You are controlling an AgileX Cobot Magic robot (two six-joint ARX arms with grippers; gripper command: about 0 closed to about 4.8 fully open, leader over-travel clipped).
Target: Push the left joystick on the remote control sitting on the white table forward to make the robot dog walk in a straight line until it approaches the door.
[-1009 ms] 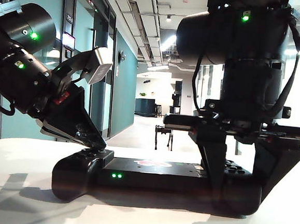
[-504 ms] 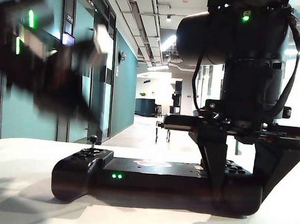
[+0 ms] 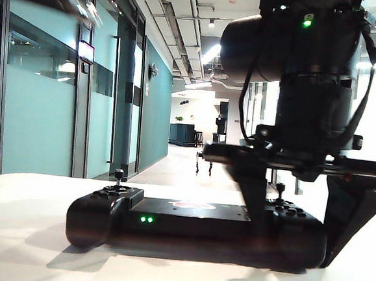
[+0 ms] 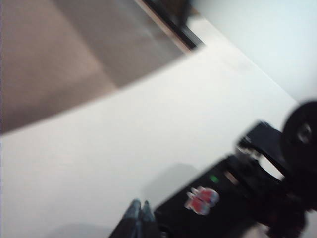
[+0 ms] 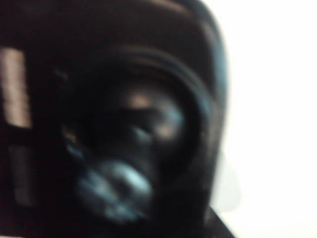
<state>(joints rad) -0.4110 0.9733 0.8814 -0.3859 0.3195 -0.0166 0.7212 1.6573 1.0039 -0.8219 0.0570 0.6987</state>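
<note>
The black remote control (image 3: pixel 194 227) lies on the white table (image 3: pixel 24 232), two green lights lit. Its left joystick (image 3: pixel 118 174) stands upright and untouched. My left gripper (image 4: pixel 139 206) is shut and empty, hovering high over the table beside the controller's red-white logo (image 4: pixel 202 198); in the exterior view it is only a blur at the top left (image 3: pixel 75 1). My right gripper (image 3: pixel 293 246) straddles the controller's right end, open, fingers (image 3: pixel 348 218) spread clear of it. The right wrist view shows only a dark blur of the controller (image 5: pixel 129 124). The robot dog (image 3: pixel 203 160) is small, far down the corridor.
Teal glass walls and door frames (image 3: pixel 80 106) line the corridor's left side. The table edge (image 4: pixel 163 69) meets a brown floor (image 4: pixel 59 54). The right arm (image 3: pixel 310 72) towers over the controller's right half.
My left gripper has lifted off the left joystick and swung up and away to the upper left. The joystick now stands free. My right gripper's fingers have spread wider. The dog looks farther off.
</note>
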